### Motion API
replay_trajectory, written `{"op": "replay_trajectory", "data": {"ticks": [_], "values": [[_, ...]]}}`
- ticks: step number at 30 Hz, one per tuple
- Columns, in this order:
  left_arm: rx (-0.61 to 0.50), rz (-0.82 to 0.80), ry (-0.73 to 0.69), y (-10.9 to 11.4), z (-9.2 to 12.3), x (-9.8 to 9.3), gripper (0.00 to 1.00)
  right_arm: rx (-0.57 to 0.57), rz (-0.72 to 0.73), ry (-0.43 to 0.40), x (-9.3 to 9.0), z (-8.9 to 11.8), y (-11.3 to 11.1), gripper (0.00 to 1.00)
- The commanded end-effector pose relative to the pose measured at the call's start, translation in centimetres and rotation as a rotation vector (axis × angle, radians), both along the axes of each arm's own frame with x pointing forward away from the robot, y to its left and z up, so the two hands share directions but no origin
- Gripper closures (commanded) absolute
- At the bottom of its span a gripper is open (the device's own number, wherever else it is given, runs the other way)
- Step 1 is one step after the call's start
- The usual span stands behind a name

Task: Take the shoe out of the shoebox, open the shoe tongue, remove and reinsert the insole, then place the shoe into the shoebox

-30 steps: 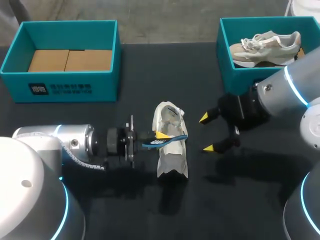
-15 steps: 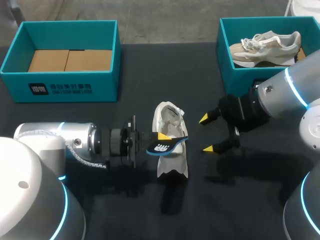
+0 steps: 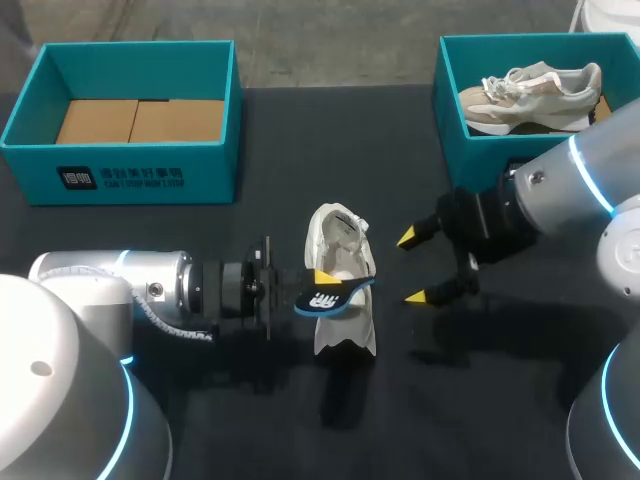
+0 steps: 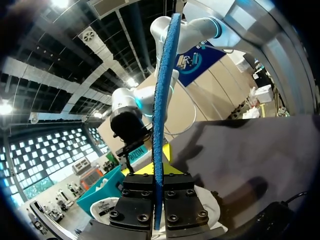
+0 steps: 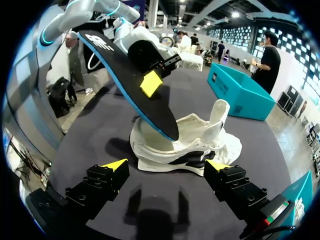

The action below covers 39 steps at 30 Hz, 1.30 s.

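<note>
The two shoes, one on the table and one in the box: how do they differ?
The table shoe stands on the table; the boxed shoe lies in the right box. The table shoe is opened, its insole fully out, held by the left gripper; the boxed shoe is laced and untouched. The table shoe is white; the boxed shoe has beige parts. Both are sneakers.

insole (image 3: 335, 293): black face, white logo, blue rim from what I see
shoe (image 3: 345, 325): off-white, bit of black on the side
shoebox (image 3: 210, 165), upper left of frame: teal, brown cardboard inside
table (image 3: 330, 140): black
right gripper (image 3: 414, 266): yellow tips
</note>
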<state>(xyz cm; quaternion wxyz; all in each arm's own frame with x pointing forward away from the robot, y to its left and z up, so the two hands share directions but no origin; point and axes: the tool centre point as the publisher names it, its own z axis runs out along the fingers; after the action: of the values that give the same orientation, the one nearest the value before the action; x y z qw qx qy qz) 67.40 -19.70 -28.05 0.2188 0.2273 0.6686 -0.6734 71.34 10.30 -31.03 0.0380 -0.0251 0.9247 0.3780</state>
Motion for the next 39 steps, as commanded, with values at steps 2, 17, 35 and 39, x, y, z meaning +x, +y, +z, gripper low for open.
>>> {"op": "replay_trajectory", "data": {"ticks": [2, 17, 35, 39], "values": [[-0.008, 0.004, 0.004, -0.3, -0.8, 0.4, 1.00, -0.002, 0.013, -0.017, -0.1, -0.5, 0.7, 0.00], [-0.006, 0.015, 0.033, -0.5, -1.7, 1.3, 1.00, -0.111, 0.036, -0.066, 0.2, 0.6, 2.4, 0.00], [0.034, 0.012, 0.023, -0.8, -3.2, 2.4, 1.00, -0.104, 0.037, -0.063, -0.2, 0.5, 2.6, 0.00], [0.041, 0.016, 0.023, -0.7, -3.6, 2.7, 1.00, -0.103, 0.034, -0.062, -0.3, 0.4, 2.6, 0.00]]}}
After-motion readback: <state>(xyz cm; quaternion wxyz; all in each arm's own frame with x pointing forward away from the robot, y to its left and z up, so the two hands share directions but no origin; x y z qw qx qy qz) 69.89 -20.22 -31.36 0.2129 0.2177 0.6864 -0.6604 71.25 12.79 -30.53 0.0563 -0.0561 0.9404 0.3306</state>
